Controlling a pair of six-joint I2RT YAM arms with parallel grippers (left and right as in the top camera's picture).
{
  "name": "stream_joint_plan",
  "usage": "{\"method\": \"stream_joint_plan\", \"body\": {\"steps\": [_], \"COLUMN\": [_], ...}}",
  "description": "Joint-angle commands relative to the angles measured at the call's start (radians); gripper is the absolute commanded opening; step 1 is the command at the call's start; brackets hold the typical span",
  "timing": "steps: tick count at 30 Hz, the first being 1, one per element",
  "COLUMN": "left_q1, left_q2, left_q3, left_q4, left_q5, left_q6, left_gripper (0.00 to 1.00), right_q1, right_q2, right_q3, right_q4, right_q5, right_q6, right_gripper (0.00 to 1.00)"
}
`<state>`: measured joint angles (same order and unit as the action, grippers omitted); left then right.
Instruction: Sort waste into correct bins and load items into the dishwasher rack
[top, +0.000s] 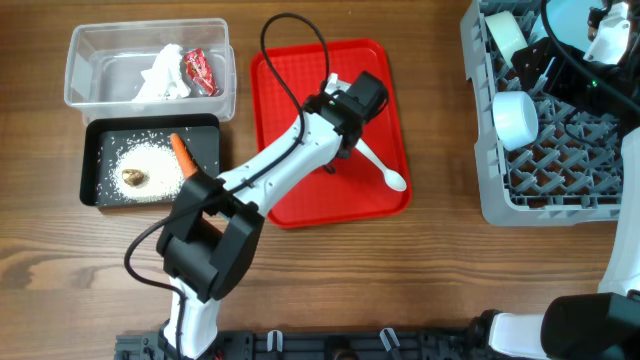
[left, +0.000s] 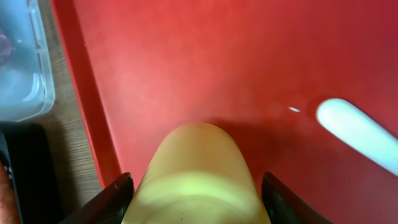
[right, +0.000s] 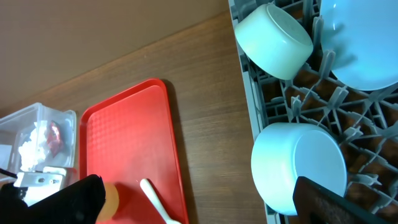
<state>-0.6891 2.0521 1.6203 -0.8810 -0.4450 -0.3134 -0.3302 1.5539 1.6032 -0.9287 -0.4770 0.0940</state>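
Left wrist view: the cup (left: 199, 162) sits between the left fingers (left: 118, 198), over the red tray (left: 217, 56) and near its rim. The spoon (left: 360, 134) lies apart to one side. The left fingers stand at a middling width and appear pressed against opposite walls of the cup. Contact falls at the frame's lower edge, so a firm hold is probable, not confirmed. Whether the cup rests on the tray or hangs clear of it cannot be told. The right fingers (right: 336, 202) stand wide and hold nothing beside the rack (right: 247, 93). Both of them show.

Assessment: the cup is judged light and stiff, of smooth plastic, so likely slippery. Its rounded, tapering wall could let it squirt out under a hard squeeze. The best hold is across the mid-body, where the walls run nearest parallel, with moderate pressure. Breakage risk is low. If dropped, it would likely roll.
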Motion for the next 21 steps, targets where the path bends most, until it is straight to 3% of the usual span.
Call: {"method": "stream_joint_plan", "body": {"steps": [1,11,21], "left_q1": [-0.014,-0.014,-0.014], "left_q2": [-0.016,-0.016,-0.016], "left_q3": [-0.011,-0.011,-0.011], "left_q4": [0.006,0.005,0.005], "left_q5": [-0.009,0.008,0.133], "left_q6": [-0.043,-0.062,-0.061], "left_gripper": [0.54,0.58,0.63], "right_q1": [0.009,0.010,0.009], "right_q2": [0.015,0.015,0.015], "right_q3": [-0.010,-0.010,-0.010], "right_q4": [-0.004,-0.004,-0.004], "right_q5": [0.010,0.010,0.010], "right_q6": [0.014,0.014,0.014], "right_gripper": [1.00,0.99,1.00]}}
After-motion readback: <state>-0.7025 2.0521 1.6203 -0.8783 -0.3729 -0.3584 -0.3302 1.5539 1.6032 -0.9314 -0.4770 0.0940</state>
